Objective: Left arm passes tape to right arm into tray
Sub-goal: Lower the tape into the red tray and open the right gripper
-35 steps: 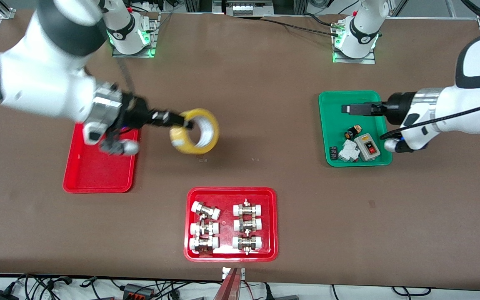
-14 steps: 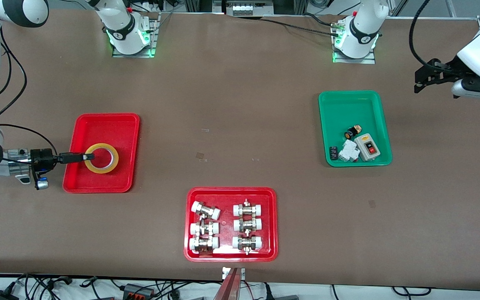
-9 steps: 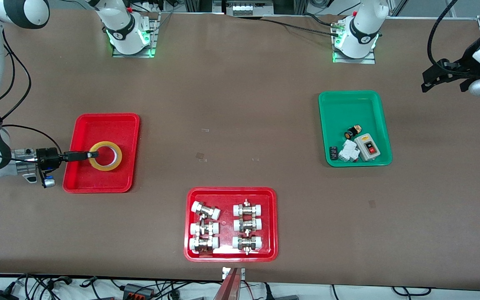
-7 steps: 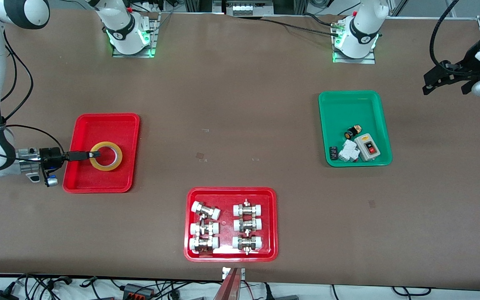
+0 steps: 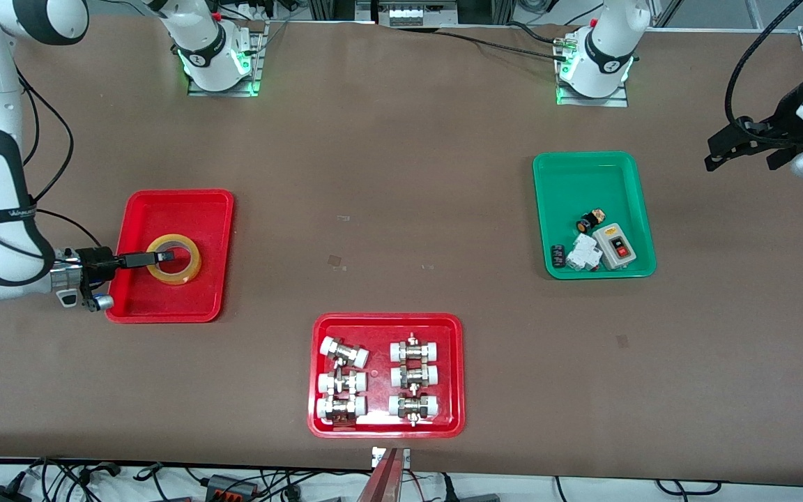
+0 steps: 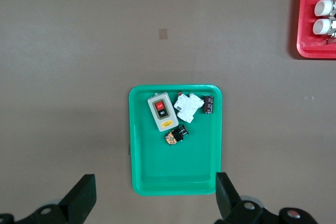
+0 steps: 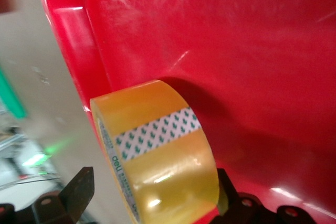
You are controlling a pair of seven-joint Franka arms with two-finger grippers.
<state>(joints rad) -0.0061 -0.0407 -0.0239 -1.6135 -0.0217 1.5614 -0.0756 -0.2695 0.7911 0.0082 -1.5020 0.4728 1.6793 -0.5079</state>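
On your brown table (image 5: 401,174) the tape (image 5: 174,259) lies in the plain red tray (image 5: 178,206) at the right arm's end. Your right gripper (image 5: 157,257) is low over that tray, fingers spread, straddling the roll's wall. Your left gripper (image 5: 721,148) waits high beside the green tray (image 5: 586,183), its fingers (image 6: 82,196) spread wide, holding nothing.

The tape (image 5: 174,259) lies in the tray (image 5: 210,209) at the right arm's end of the bench (image 5: 401,174). The right pincer (image 5: 162,256) is at the tape; the left pincer (image 5: 715,150) hangs over the bench's other end.
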